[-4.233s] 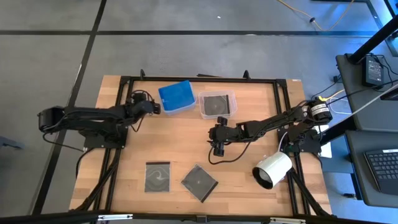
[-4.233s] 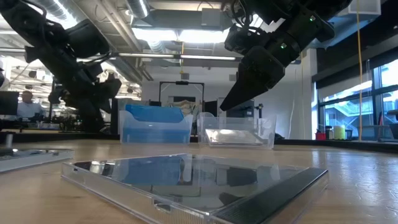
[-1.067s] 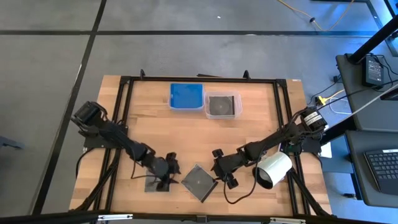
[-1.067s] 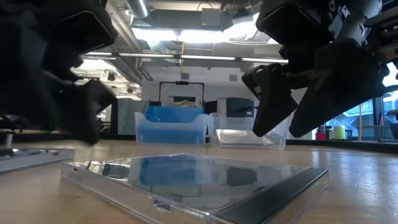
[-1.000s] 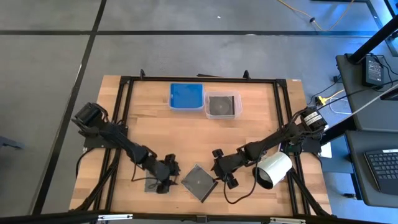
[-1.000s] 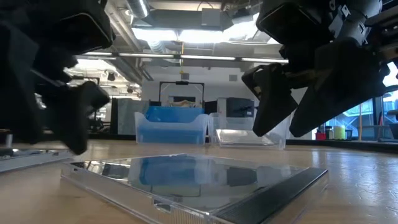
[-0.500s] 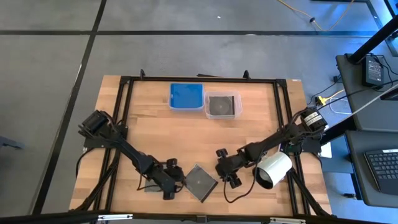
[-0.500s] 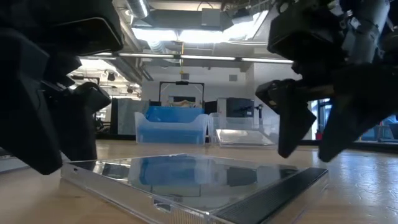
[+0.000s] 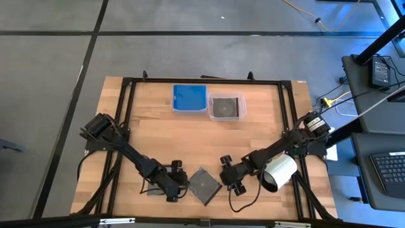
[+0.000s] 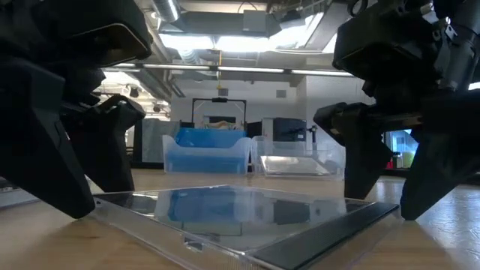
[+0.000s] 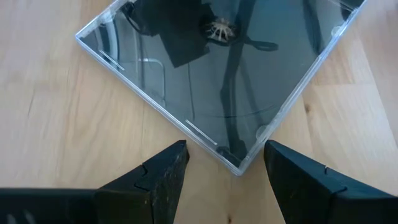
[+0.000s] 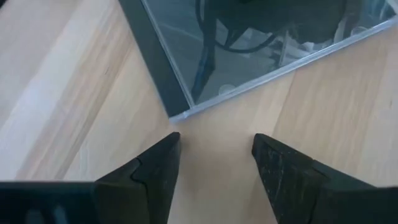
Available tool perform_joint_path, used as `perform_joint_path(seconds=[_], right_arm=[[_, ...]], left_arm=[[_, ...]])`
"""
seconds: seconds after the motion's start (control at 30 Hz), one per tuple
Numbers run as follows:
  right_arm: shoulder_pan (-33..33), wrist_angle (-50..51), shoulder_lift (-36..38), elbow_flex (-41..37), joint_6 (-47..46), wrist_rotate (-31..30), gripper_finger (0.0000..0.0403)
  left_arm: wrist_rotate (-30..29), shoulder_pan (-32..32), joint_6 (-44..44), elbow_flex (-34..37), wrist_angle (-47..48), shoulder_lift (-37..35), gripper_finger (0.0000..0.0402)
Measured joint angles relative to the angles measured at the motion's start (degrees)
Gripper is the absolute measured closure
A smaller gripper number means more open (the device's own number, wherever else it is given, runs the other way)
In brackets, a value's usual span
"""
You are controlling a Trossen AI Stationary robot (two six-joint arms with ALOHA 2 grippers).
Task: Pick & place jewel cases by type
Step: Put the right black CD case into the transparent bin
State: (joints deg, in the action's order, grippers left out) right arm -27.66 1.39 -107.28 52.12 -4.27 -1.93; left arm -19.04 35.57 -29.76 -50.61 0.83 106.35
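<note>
No brand, label or writing can be read on anything in view. A dark jewel case [image 9: 204,185] lies flat on the wooden surface [image 9: 190,139] near its front edge, turned so that its corners point sideways, and both arms have come down to it from either side. The left pincer [image 9: 179,183] sits at the case's left corner, fingers spread with that corner just ahead of the gap between them and nothing gripped; the left wrist view shows the clear-edged case [image 11: 224,74] lying just beyond the two dark fingertips [image 11: 158,177]. The right pincer [image 9: 226,178] stands at the opposite corner, likewise parted and empty, its fingers [image 12: 152,171] straddling bare wood just short of the case's dark spine [image 12: 155,56]. A second case [image 9: 154,187] lies partly hidden under the left arm. At the back of the surface a tub holding blue cases [image 9: 190,98] sits just beside a clear tub with a dark case [image 9: 226,107], and a white cylinder [image 9: 278,171] lies near the right arm. Compared with a second ago, the left pincer has shifted only slightly at the dark case's left corner, and the right pincer has edged slightly closer; the case itself has not shifted.
</note>
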Motion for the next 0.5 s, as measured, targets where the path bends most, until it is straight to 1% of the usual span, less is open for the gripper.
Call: perform_joint_path(seconds=[0.1, 0.27, 0.37, 0.5], right_arm=[[0.0, -0.7, -0.1, 0.0, -0.1, 0.0, 0.0193], [0.0, -1.8, -0.3, 0.0, -0.1, -0.1, 0.0193], [0.0, -1.8, -0.4, 0.0, -0.1, -0.1, 0.0193], [0.0, -1.8, -0.4, -0.1, -1.0, -0.2, 0.0193]], left_arm=[[0.1, -0.1, -0.6, 0.0, 0.4, 0.0, 0.0187], [0.1, 0.0, -1.2, 0.3, -3.4, -0.1, 0.0187], [0.8, 0.5, -1.7, 0.4, -4.2, -0.2, 0.0187], [-0.7, 0.7, -2.2, 0.3, -4.0, -0.2, 0.0187]])
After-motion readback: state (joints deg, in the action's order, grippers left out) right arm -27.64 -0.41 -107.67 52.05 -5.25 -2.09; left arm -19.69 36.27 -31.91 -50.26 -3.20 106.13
